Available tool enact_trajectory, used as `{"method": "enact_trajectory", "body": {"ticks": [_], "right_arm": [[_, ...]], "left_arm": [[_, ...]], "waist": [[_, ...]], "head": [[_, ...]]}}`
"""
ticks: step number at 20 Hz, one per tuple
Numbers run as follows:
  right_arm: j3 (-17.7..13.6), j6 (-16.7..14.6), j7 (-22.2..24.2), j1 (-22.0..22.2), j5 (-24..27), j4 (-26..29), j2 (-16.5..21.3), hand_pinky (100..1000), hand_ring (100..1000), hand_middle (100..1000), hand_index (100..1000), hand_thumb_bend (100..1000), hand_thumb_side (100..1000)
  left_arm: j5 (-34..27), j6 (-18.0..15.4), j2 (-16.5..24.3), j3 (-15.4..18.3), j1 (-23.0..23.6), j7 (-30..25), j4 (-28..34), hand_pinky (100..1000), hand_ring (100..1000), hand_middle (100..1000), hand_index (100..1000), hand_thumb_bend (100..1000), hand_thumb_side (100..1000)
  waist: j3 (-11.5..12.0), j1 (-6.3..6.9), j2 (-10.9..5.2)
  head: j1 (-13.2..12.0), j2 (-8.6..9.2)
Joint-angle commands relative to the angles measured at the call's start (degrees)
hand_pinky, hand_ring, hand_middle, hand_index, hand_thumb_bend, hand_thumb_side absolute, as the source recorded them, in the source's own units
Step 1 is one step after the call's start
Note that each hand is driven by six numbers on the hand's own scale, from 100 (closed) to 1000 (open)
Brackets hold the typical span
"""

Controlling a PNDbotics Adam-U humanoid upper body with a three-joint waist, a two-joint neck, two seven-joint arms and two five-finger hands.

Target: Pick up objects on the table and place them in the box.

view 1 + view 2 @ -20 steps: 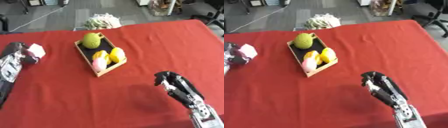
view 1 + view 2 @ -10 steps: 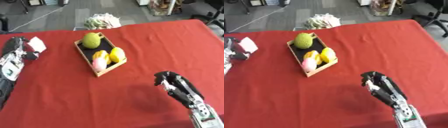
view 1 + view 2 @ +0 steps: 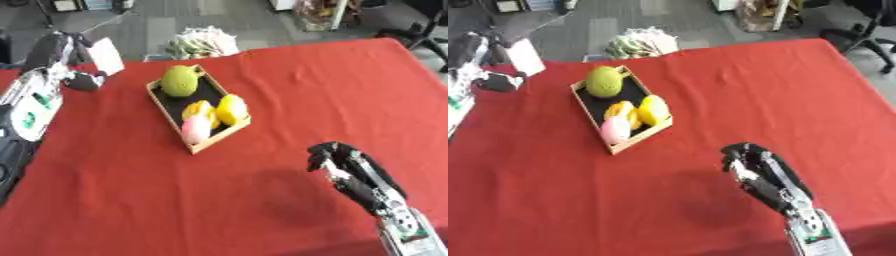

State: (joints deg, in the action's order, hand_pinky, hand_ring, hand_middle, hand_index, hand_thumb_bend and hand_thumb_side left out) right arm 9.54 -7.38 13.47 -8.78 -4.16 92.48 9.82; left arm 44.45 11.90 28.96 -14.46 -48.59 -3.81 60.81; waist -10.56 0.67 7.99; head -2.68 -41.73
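Four pieces are already sitting in the shallow wooden box (image 3: 197, 111) on the red tabletop (image 3: 289, 90). One white flat object (image 3: 105, 55) is being carried in the left hand (image 3: 66, 52), fingers curled round it, well apart from the box. Right hand (image 3: 337, 160) is hovering empty, fingers curled.

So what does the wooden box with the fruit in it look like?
The wooden box is a shallow, light-coloured tray with thin walls and a dark floor. It lies flat on the red tablecloth, turned askew to the table's edges, left of the middle. Inside are a round green fruit at the far end, two yellow pieces in the middle, and a pink one at the near end. Neither hand touches it.
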Motion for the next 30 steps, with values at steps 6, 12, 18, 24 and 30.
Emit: {"method": "enact_trajectory", "body": {"ticks": [6,12,18,24,30], "right_arm": [[0.04,-0.05,0.39,-0.59,0.33,0.72,0.22,696,569,550,701,100,515],[0.11,-0.01,0.50,-0.70,0.35,0.73,0.18,696,569,550,701,100,515],[0.12,-0.04,0.57,-0.75,0.34,0.74,0.17,696,569,549,701,100,512],[0.04,-0.06,0.52,-0.74,0.26,0.69,0.18,696,569,549,701,100,509],[-0.20,-0.06,0.29,-0.67,0.15,0.72,0.33,696,568,548,701,100,506]], "left_arm": [[3.86,-6.00,-4.72,-3.89,-2.33,-5.90,-0.04,710,562,503,635,495,100],[3.98,-8.26,-6.07,-4.83,-1.52,-7.92,-1.68,733,600,551,680,425,100],[4.45,-9.49,-5.58,-4.99,-0.84,-9.27,-1.48,774,665,630,769,636,217],[5.44,-8.35,-3.81,-3.70,0.01,-9.47,0.55,794,703,705,810,713,298],[0.46,-6.06,0.93,-1.75,2.36,-8.87,8.73,790,692,681,797,700,317]], "waist": [[-0.51,-0.46,-0.36],[-0.59,-0.39,-0.30],[-0.42,-0.34,-0.37],[-0.12,-0.32,-0.44],[0.55,-0.15,-0.55]], "head": [[-0.30,0.26],[-0.29,0.27],[-0.21,0.33],[0.01,0.50],[0.55,0.59]]}}
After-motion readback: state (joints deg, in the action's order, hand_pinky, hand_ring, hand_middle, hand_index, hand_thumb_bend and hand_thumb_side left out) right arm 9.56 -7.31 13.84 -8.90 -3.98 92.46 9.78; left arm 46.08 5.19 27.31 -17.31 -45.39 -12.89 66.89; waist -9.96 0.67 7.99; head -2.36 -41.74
